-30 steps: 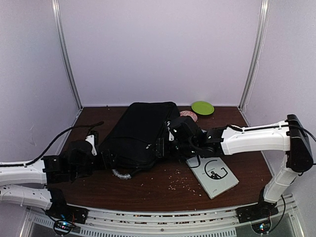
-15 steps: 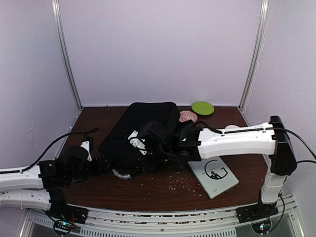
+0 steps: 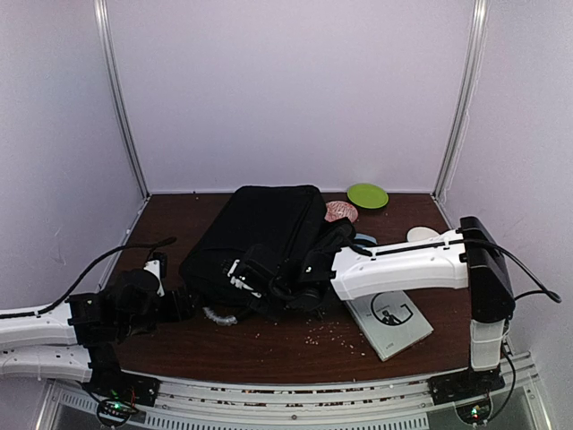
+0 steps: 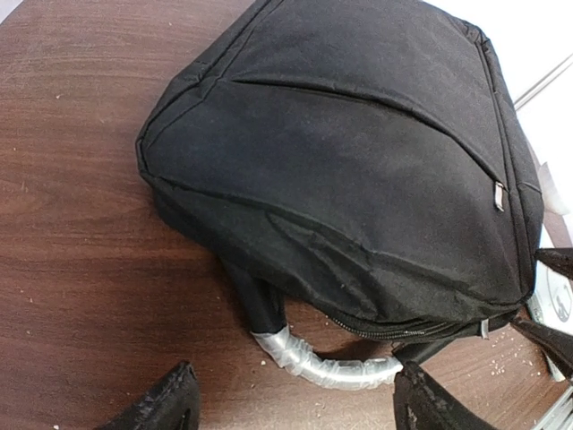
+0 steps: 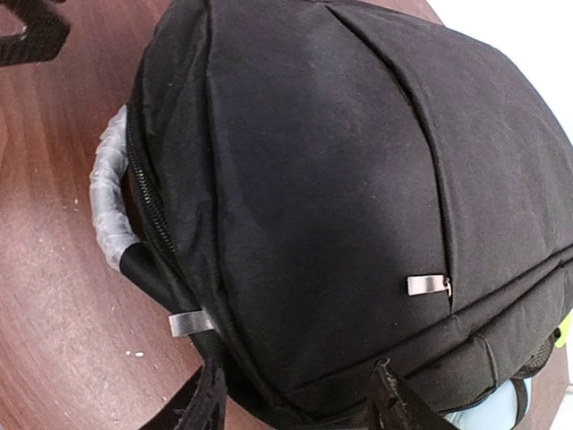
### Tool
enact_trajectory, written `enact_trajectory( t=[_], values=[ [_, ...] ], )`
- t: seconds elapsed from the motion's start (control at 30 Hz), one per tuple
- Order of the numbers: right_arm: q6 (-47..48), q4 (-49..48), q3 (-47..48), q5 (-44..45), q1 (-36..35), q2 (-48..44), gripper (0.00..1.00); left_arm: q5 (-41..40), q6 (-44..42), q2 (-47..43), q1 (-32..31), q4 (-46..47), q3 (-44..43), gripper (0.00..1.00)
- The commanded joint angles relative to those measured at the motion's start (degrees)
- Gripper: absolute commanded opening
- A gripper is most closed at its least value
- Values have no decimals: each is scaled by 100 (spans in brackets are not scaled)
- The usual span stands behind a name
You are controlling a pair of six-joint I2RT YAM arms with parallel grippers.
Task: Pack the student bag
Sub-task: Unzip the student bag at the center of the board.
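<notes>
The black student bag (image 3: 260, 235) lies flat on the brown table, its silvery-grey handle (image 3: 219, 315) at the near-left end. In the left wrist view the bag (image 4: 358, 161) fills the upper middle and right and the handle (image 4: 327, 363) lies just ahead of my open, empty left gripper (image 4: 295, 412), which sits low at the left (image 3: 179, 303). My right gripper (image 3: 246, 273) reaches over the bag's near end. In the right wrist view it (image 5: 300, 408) is open with the bag's (image 5: 340, 179) edge between its fingers. Two metal zipper pulls (image 5: 428, 285) show there.
A white book (image 3: 387, 318) lies right of the bag under the right arm. A green plate (image 3: 367, 195) and a pink object (image 3: 341, 211) sit at the back. A white round thing (image 3: 419, 235) is at the right. Crumbs dot the table's front.
My right arm has swung left across the bag, from its right side to its handle end. My left gripper has drawn back a little from the bag.
</notes>
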State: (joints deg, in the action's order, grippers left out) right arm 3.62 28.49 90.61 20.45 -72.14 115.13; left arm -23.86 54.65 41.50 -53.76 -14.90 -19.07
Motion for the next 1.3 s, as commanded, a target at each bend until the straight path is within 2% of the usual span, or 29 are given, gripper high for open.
enact_trajectory(
  t=[0.0,0.07,0.23,0.3,0.7,0.93,1.1,1.27],
  values=[
    [149,17,102,308,22,12,44,-110,44,-56,-29,57,43,76],
    [193,58,137,336,24,64,44,-110,41,-59,-30,57,42,76],
    [264,93,149,214,24,70,55,-102,45,-71,-30,57,39,76],
    [312,98,150,200,18,92,56,-102,34,-64,-30,57,35,76],
    [482,218,369,912,18,437,30,-69,-14,-18,-30,42,-38,76],
    [480,-148,168,1060,16,40,0,-110,-107,15,-30,-22,-151,76],
    [299,-264,221,881,16,-359,0,-106,-402,124,-30,25,-344,76],
    [-332,-312,256,726,29,-770,0,205,-951,66,-30,377,-534,75]
  ],
)
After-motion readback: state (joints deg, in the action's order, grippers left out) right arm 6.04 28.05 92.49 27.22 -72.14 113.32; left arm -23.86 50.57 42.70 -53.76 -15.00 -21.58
